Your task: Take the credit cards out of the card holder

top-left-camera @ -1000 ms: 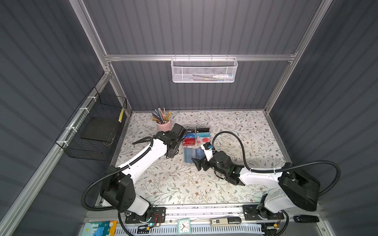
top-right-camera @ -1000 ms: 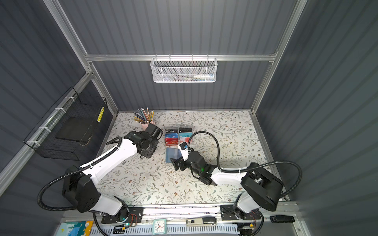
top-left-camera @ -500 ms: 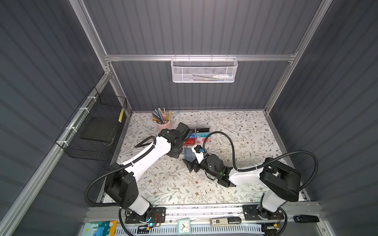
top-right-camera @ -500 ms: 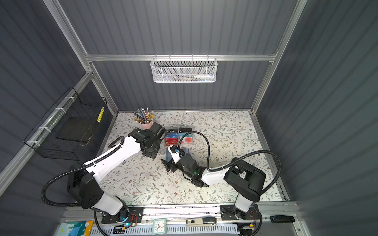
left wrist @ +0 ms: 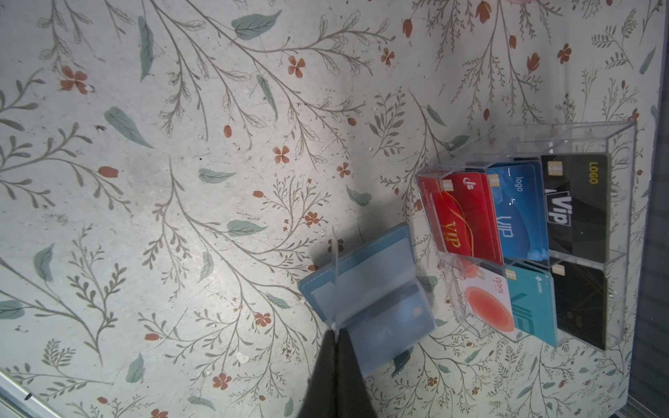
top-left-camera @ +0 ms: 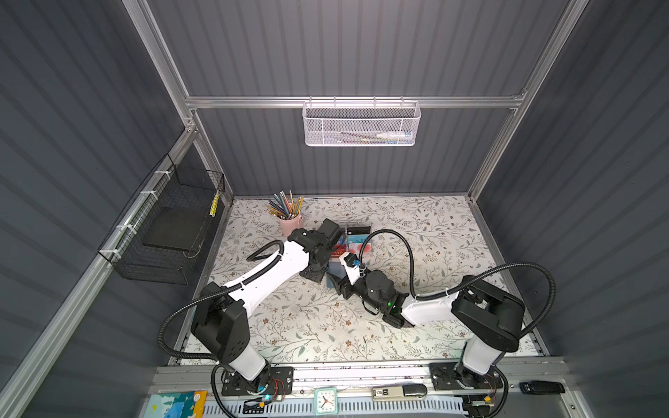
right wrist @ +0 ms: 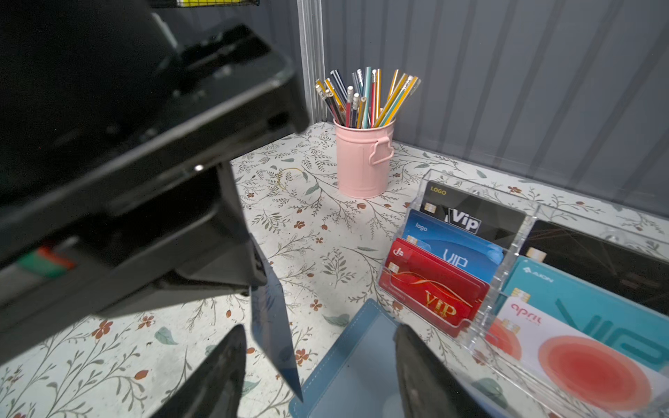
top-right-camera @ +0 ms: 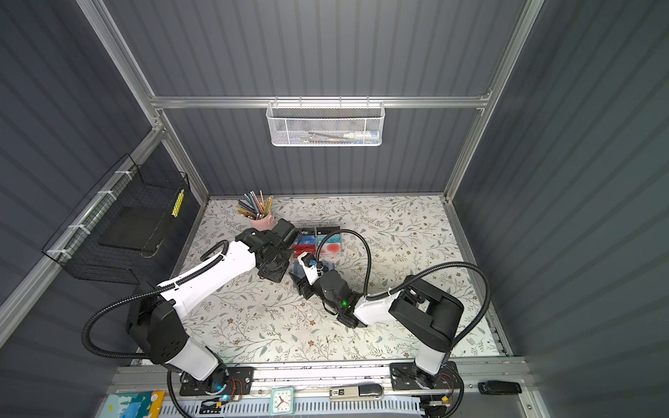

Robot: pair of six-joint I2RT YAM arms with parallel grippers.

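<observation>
The blue-grey card holder (left wrist: 365, 249) (right wrist: 347, 362) lies open on the floral table, in front of the rack in both top views (top-left-camera: 333, 269) (top-right-camera: 297, 268). My left gripper (left wrist: 338, 331) is shut on one thin blue-grey card and holds it upright. A blue credit card (left wrist: 392, 324) with pale lettering sits inside a flat sleeve. My right gripper (right wrist: 320, 329) is open well above the holder, and the held card hangs between its fingers. The white credit card (left wrist: 487, 307) (right wrist: 579, 358) with red-orange circles stands in the rack's front slot.
A clear acrylic rack (left wrist: 543, 135) (right wrist: 514, 249) with red, blue, teal and black VIP cards stands just behind the holder. A pink cup of pencils (right wrist: 362, 159) (top-left-camera: 289, 222) is at the back left. A black wire basket (top-left-camera: 170, 224) hangs on the left wall.
My right gripper has slid left to the holder and its jaws have narrowed. The left gripper shifted slightly right, still shut on the card.
</observation>
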